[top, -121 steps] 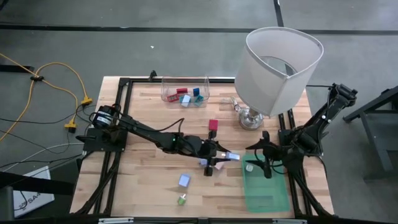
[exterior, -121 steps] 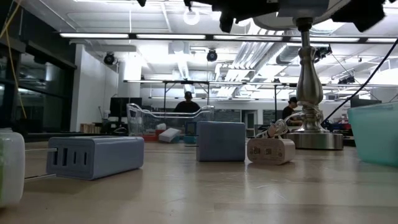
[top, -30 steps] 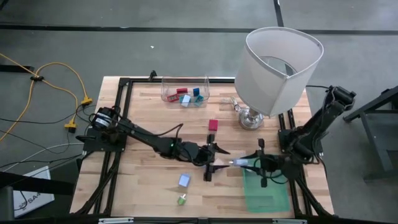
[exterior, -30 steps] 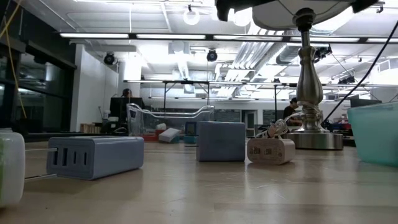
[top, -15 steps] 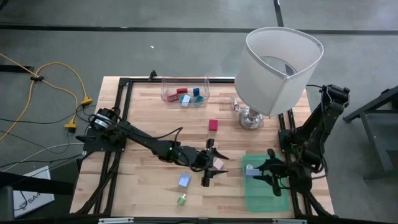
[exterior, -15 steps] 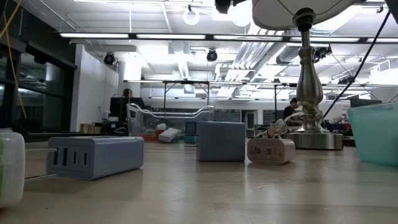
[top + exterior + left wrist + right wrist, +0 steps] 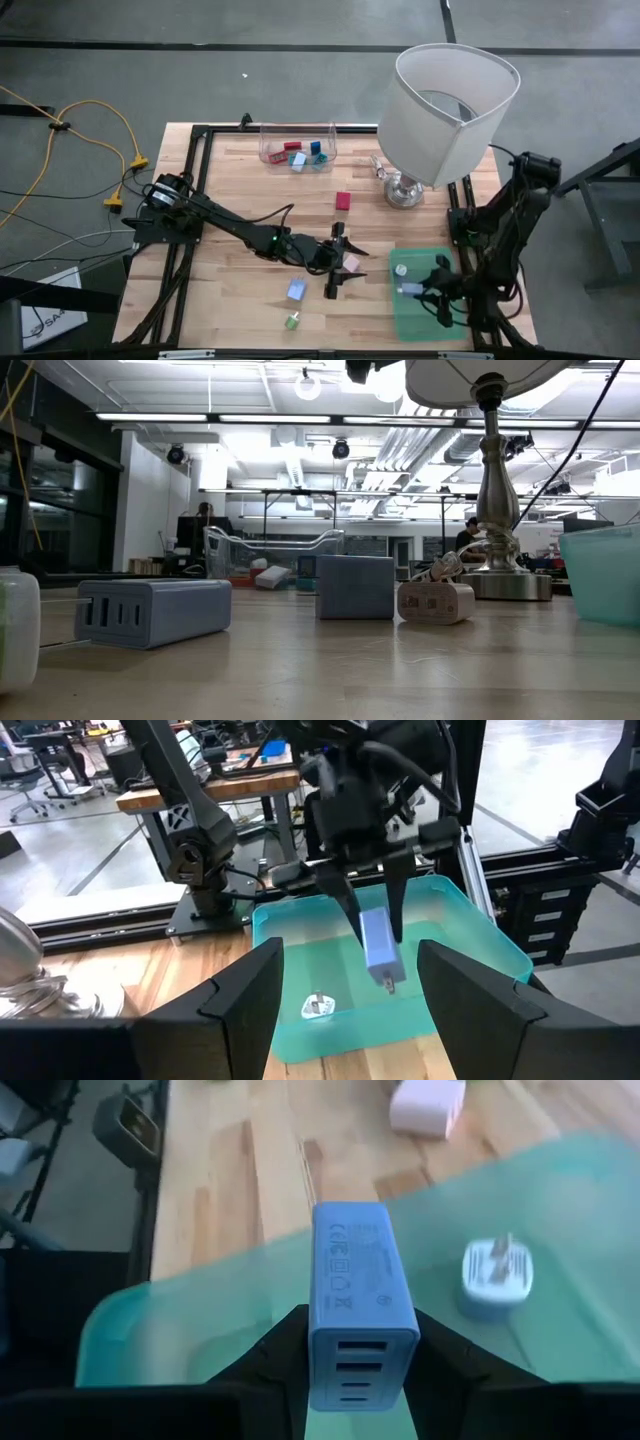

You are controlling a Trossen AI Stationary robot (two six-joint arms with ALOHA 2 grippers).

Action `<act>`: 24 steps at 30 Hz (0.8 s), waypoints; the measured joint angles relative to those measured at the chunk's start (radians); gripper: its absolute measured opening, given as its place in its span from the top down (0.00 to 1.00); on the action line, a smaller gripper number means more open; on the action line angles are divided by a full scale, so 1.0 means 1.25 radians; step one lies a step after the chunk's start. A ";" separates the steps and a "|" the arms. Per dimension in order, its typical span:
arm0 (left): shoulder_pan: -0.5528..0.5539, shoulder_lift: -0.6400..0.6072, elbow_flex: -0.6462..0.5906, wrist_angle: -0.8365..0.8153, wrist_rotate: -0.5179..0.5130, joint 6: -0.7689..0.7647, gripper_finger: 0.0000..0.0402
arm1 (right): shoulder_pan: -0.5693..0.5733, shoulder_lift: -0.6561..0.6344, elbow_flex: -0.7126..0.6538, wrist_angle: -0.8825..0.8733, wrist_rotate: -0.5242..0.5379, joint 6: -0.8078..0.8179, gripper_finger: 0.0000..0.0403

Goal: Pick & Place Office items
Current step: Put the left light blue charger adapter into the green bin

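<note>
right fingers (image 7: 425,291) clamped on a light blue charger block (image 7: 362,1295), held above the teal bin (image 7: 448,322); in the left wrist view the block (image 7: 377,942) hangs between the two fingers over the bin's floor (image 7: 470,940). just beside the held block, lying inside the bin, a small white plug (image 7: 400,270), seen again in the right wrist view (image 7: 497,1278) and the left wrist view (image 7: 318,1008).

left fingers (image 7: 338,268) stand apart, with nothing between them, high over the worktop (image 7: 240,290) and well apart from the right fingers. just beside them lies a pink block (image 7: 351,263); near them, toward the worktop's front edge, a lavender-blue block (image 7: 296,290) and a small green piece (image 7: 292,321). beyond the left fingers, toward the lamp (image 7: 445,110), a red block (image 7: 343,200) rests on the wood.

at the far edge of the worktop a clear tray (image 7: 270,152) holds red, blue and light blue pieces (image 7: 303,154). low view: a grey multi-port charger (image 7: 150,610), a blue-grey block (image 7: 355,587) and a pale plug (image 7: 435,600) sit on the worktop, the lamp's stem (image 7: 497,490) behind them; neither pair of fingers is clear there.
</note>
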State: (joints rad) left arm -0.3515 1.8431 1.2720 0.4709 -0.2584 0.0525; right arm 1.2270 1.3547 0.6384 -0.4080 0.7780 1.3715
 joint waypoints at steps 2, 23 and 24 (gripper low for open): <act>0.000 0.000 0.000 0.000 0.000 0.000 0.44 | 0.008 0.033 0.000 0.000 0.000 0.041 0.72; 0.000 0.001 0.000 0.000 0.000 0.000 0.44 | 0.019 0.151 0.000 0.036 -0.059 0.157 0.66; 0.000 0.001 0.000 0.000 0.000 0.000 0.44 | 0.019 0.151 0.000 0.036 -0.059 0.157 0.66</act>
State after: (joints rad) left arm -0.3511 1.8439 1.2720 0.4709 -0.2584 0.0528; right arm 1.2503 1.5429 0.6384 -0.3630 0.7044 1.5677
